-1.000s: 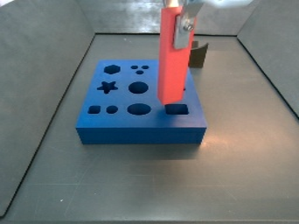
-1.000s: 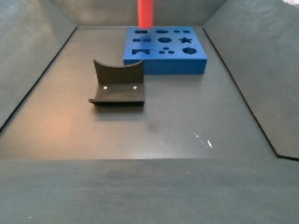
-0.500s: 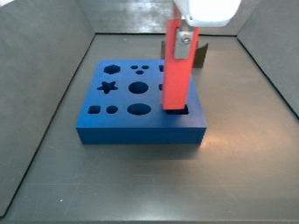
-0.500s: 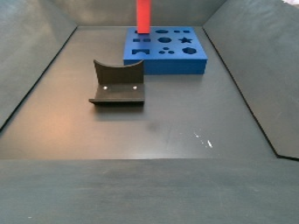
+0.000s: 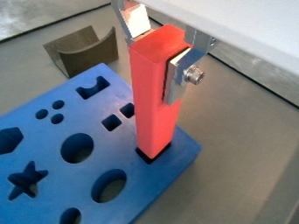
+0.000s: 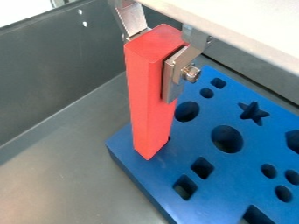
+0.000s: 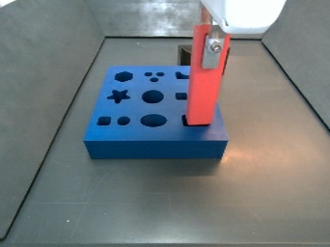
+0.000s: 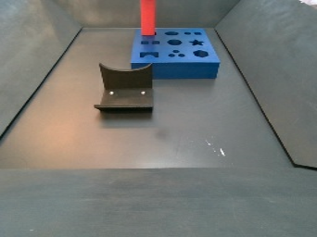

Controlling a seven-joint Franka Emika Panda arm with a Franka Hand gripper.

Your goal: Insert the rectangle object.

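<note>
One red bar (image 7: 203, 82), gripper (image 5: 162, 54) fingers (image 5: 179, 73) clamping it, one blue block (image 7: 129, 130).

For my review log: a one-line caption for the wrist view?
Gripper holds red bar upright, just above blue block.

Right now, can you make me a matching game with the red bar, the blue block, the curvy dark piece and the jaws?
Things:
1. red bar
2. blue block
3. dark curved piece
4. gripper

States:
A. lies alone on the floor
B. full of shaped holes
C. held upright, lower end just over a hole
D. jaws clamp the bar's top

Pairs: 1-C, 2-B, 3-A, 4-D
</note>
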